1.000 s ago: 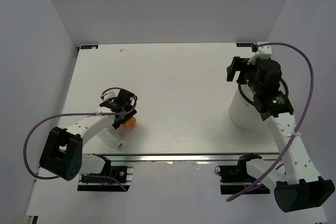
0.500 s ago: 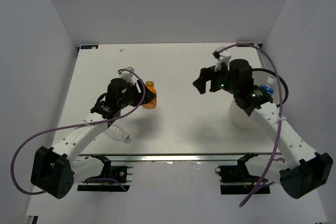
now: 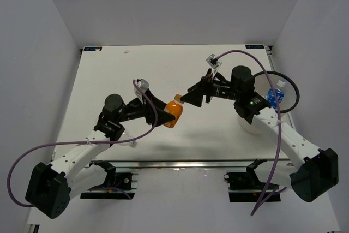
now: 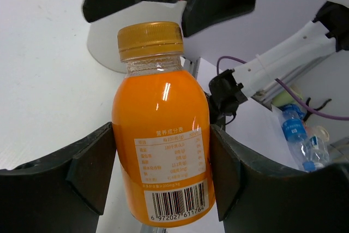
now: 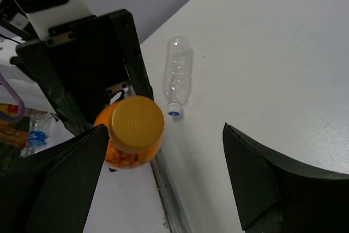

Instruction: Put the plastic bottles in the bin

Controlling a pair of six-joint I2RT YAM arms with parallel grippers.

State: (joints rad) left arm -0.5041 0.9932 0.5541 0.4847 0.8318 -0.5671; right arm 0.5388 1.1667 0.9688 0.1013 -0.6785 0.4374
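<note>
Pinched by its sides in the left gripper [image 3: 165,114]: short orange bottle [image 4: 162,135], held off the table at mid-table, gold cap towards the right gripper [image 3: 186,100]. Spread wide there, just beside the cap, seemingly not touching. Lying flat near the front edge: clear crinkled bottle [image 5: 178,76]. Well apart at right: white bin [image 3: 246,125], blue-labelled bottle [image 3: 275,96] perhaps inside.

The orange bottle [image 4: 161,135] is clear, glossy plastic with bright highlights and a smooth printed label. Its cap [image 4: 150,34] is gold with a satin finish and a finely ribbed edge. The left gripper [image 4: 162,132] and the right gripper [image 5: 166,129] have fingers [image 4: 90,173] of matt black plastic. The crinkled bottle [image 5: 178,75] is transparent ribbed plastic. The table [image 5: 283,47] is matt white and faintly speckled.
</note>
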